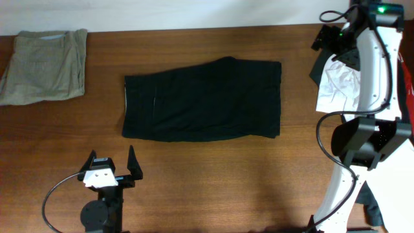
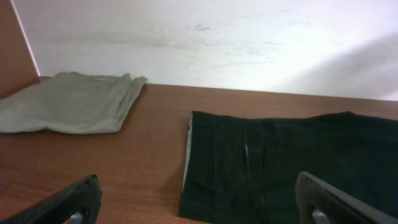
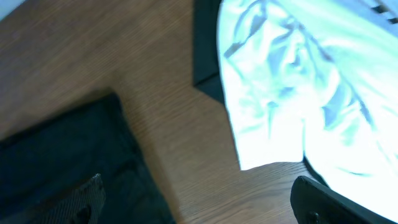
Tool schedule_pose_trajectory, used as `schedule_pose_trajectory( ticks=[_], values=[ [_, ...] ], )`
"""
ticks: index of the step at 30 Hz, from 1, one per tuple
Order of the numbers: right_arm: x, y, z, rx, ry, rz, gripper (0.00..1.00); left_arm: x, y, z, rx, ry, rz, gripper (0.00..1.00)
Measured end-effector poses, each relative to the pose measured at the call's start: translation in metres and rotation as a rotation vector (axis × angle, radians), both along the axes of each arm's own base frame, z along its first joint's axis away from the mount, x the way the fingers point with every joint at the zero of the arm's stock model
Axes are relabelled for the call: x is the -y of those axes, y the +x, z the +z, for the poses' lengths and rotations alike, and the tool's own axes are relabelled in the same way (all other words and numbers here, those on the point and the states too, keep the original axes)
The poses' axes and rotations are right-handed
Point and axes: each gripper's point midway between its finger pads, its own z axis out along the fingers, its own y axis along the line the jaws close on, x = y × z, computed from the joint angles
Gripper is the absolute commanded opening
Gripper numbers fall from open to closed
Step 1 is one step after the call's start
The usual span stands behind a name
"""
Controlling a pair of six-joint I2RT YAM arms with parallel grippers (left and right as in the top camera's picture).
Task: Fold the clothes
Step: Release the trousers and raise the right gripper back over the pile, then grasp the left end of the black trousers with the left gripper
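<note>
Dark shorts [image 1: 204,100] lie flat on the table's middle, folded in half; they also show in the left wrist view [image 2: 286,168] and the right wrist view [image 3: 68,162]. A folded khaki garment [image 1: 44,66] lies at the far left, also in the left wrist view [image 2: 68,102]. A white garment [image 1: 339,87] lies at the right edge, on dark cloth, also in the right wrist view [image 3: 298,93]. My left gripper [image 1: 113,165] is open and empty in front of the shorts. My right gripper [image 3: 199,205] is open and empty, raised above the table between the shorts and the white garment.
The wooden table [image 1: 213,181] spans the view, with a white wall [image 2: 217,37] behind it. The right arm's white frame [image 1: 375,77] and cables stand over the right edge. Red cloth [image 1: 407,90] shows at the far right.
</note>
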Motion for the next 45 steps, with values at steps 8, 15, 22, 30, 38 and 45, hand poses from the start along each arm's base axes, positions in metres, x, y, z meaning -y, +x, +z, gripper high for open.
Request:
schedule_pose_trajectory(
  ticks=[8, 15, 22, 30, 38, 45],
  values=[
    [0.012, -0.003, 0.0, -0.001, -0.003, -0.024, 0.99, -0.003, 0.0, 0.0, -0.001, 0.001, 0.016, 0.99],
    [0.012, -0.003, 0.0, -0.001, -0.003, -0.024, 0.99, 0.007, 0.001, 0.02, 0.086, 0.007, -0.038, 0.99],
    [0.012, -0.003, 0.0, -0.002, -0.002, -0.024, 0.99, 0.029, -0.001, 0.059, 0.208, 0.026, -0.171, 0.99],
    [0.013, -0.002, 0.0, 0.001, -0.009, -0.025, 0.99, 0.041, 0.068, 0.094, -0.201, -0.057, -0.279, 0.99],
    [0.013, -0.003, 0.0, -0.004, -0.009, -0.026, 0.99, 0.074, 0.14, 0.062, -0.602, -0.245, -0.518, 0.99],
    [0.013, -0.003, 0.0, -0.004, -0.009, -0.026, 0.99, 0.057, 0.178, 0.038, -0.831, -0.206, -0.47, 0.99]
  ],
)
